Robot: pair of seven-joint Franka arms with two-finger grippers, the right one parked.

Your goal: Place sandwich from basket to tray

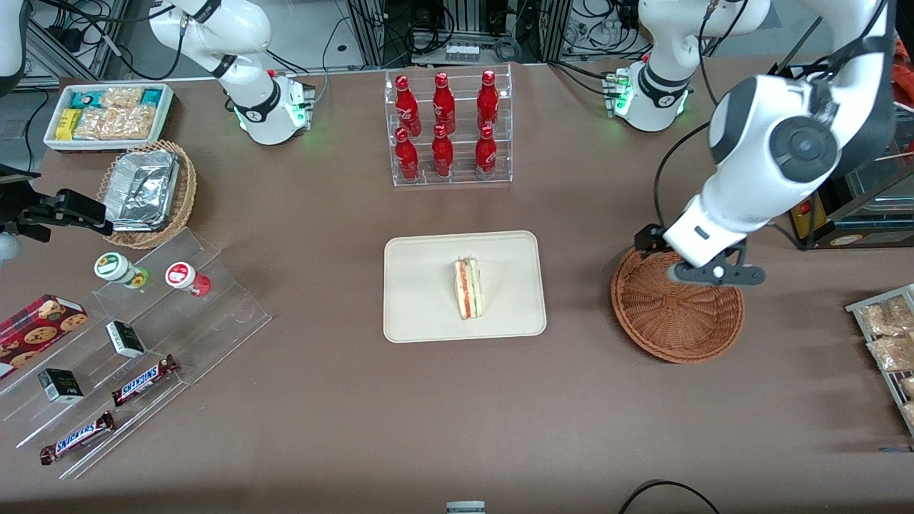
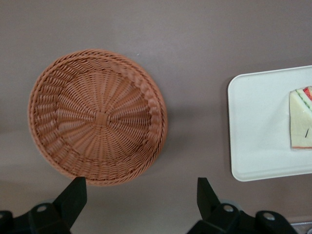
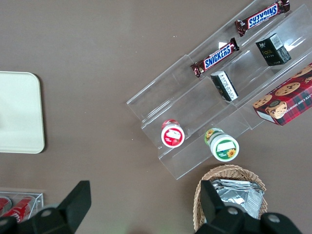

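Observation:
The sandwich (image 1: 468,288), a pale wedge with orange and green layers, lies near the middle of the cream tray (image 1: 428,307). The wrist view shows one end of the sandwich (image 2: 302,119) on the tray (image 2: 253,131). The reddish-brown woven basket (image 1: 671,321) sits beside the tray, toward the working arm's end of the table, and holds nothing. My left gripper (image 1: 714,275) hovers above the basket's rim, on the side farther from the front camera. In the wrist view the gripper (image 2: 140,187) is open, with bare table and the basket (image 2: 97,117) edge between its fingers.
A clear rack of red bottles (image 1: 448,128) stands farther from the front camera than the tray. Toward the parked arm's end are a tan basket with foil containers (image 1: 146,193), a white snack bin (image 1: 107,114) and an acrylic snack stand (image 1: 136,343). Snack packets (image 1: 889,335) lie in bins at the table's edges.

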